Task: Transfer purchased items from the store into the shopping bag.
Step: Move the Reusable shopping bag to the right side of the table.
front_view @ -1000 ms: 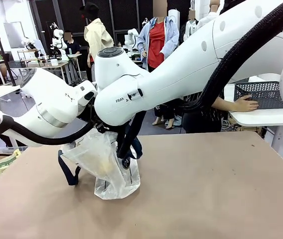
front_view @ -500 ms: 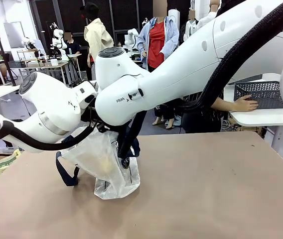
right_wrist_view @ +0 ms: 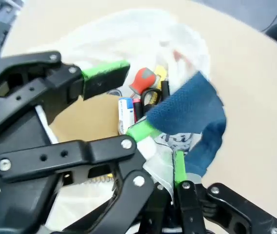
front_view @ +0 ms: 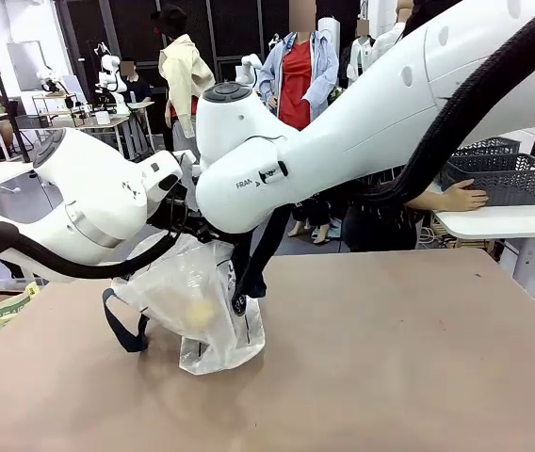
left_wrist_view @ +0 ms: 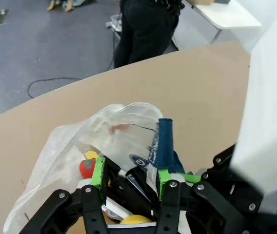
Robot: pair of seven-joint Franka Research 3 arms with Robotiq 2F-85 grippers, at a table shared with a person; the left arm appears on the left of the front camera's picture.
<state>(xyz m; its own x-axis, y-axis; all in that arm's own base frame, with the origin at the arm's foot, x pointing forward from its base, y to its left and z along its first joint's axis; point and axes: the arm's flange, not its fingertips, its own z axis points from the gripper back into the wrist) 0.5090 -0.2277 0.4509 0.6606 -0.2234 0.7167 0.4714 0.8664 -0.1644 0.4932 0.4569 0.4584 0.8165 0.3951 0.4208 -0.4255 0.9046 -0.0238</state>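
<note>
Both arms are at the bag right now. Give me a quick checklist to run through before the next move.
1. Right pincer shut on the bag's rim and blue handle: ok.
2. Left pincer at the bag's mouth, jaws part open: ok; grip on plastic: cannot tell.
3. Bag upright on the table: ok.
4. Goods inside, red-handled one showing: ok.
5. Basket on the side table under a person's hand; contents: cannot tell.

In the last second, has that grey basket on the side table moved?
No. The grey basket has stayed in place on the white side table, with the person's hand against it.
</note>
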